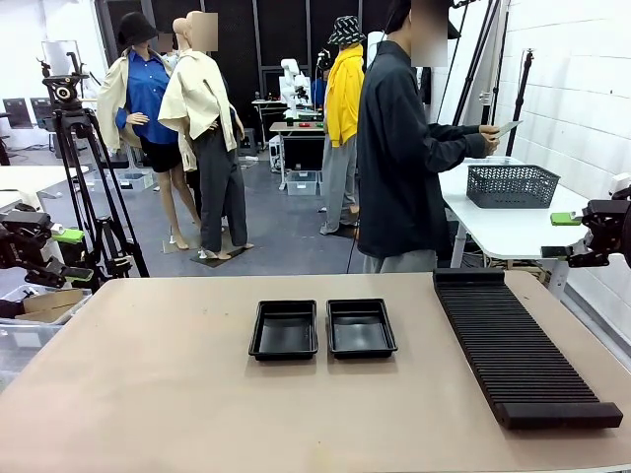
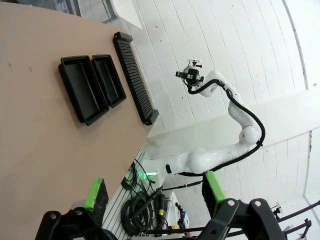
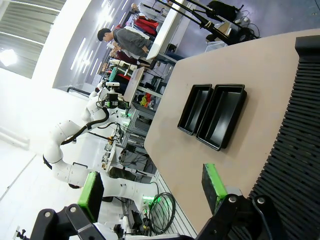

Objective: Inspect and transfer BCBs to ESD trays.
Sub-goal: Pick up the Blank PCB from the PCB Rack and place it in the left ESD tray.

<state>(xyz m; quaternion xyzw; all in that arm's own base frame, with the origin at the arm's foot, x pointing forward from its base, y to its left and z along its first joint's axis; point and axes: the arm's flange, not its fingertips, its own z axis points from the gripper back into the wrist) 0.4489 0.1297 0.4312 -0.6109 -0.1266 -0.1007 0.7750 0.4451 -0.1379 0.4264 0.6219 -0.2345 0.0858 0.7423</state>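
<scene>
Left gripper [image 1: 74, 254] hangs off the table's far left corner, above the table top. Its green-padded fingers stand apart with nothing between them. The left wrist view confirms this: both pads [image 2: 95, 195] are wide apart over the table edge. Right gripper [image 1: 560, 236] hangs beyond the table's right edge, level with the far end of the rack. Its jaws are likewise parted and empty, as the right wrist view shows around its own pad [image 3: 212, 187].

Two ESD trays sit side by side at the middle of the tan table [image 1: 148, 394], long sides parallel and rims just beside each other. The tray toward the robot's left [image 1: 285, 335] and the tray toward its right [image 1: 361, 333] both show bare glossy floors. Both lie flat and well apart from either gripper.

A long black ribbed rack [image 1: 518, 345] lies on the right part of the table, running from the far edge toward the near edge. It is near the right tray, not touching it.

At the far side a person in a dark shirt stands turned toward a white side table [image 1: 503, 232]. The person's hand [image 1: 488, 141] holds up a thin flat panel [image 1: 509, 127] above a grey mesh basket [image 1: 513, 185] standing on that side table. The panel reads pale at this range, so whether it is a BCB cannot be told, and any marking on it is too small to read.
</scene>
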